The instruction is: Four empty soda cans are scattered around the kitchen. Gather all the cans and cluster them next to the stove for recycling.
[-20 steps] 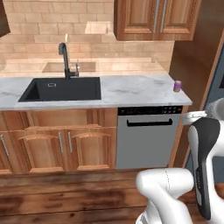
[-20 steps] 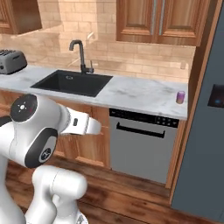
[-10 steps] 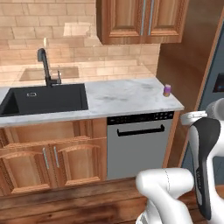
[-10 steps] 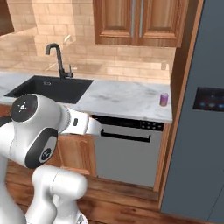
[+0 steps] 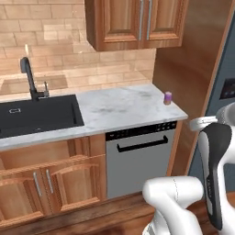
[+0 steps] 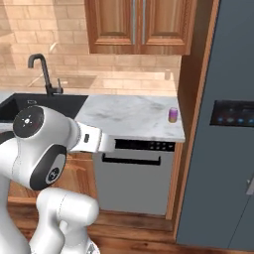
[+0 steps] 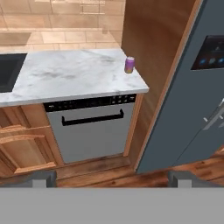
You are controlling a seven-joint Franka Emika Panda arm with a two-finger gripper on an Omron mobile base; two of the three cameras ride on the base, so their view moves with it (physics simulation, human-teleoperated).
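One soda can (image 5: 168, 97), pink-purple with a yellowish base, stands upright at the right end of the marble counter (image 5: 124, 108), close to the tall wood panel. The same can (image 6: 173, 114) appears in the right base view, and in the hand view this can (image 7: 129, 64) sits up and a little right of centre, far ahead. My gripper (image 7: 112, 179) is open, its two dark fingertips (image 7: 43, 177) spread wide at the bottom of the hand view with nothing between them. It hangs well short of the counter, above the wood floor. The stove is out of view.
A silver dishwasher (image 7: 92, 127) sits under the counter below the can. The black sink (image 5: 36, 114) and dark faucet (image 5: 30, 78) lie to the left. A grey fridge (image 6: 223, 149) stands at the right behind the wood panel. Wooden wall cabinets (image 6: 139, 25) hang above.
The whole scene has slid left in both base views, so the base has turned right. The can and fridge now sit nearer the centre. The gripper stays open.
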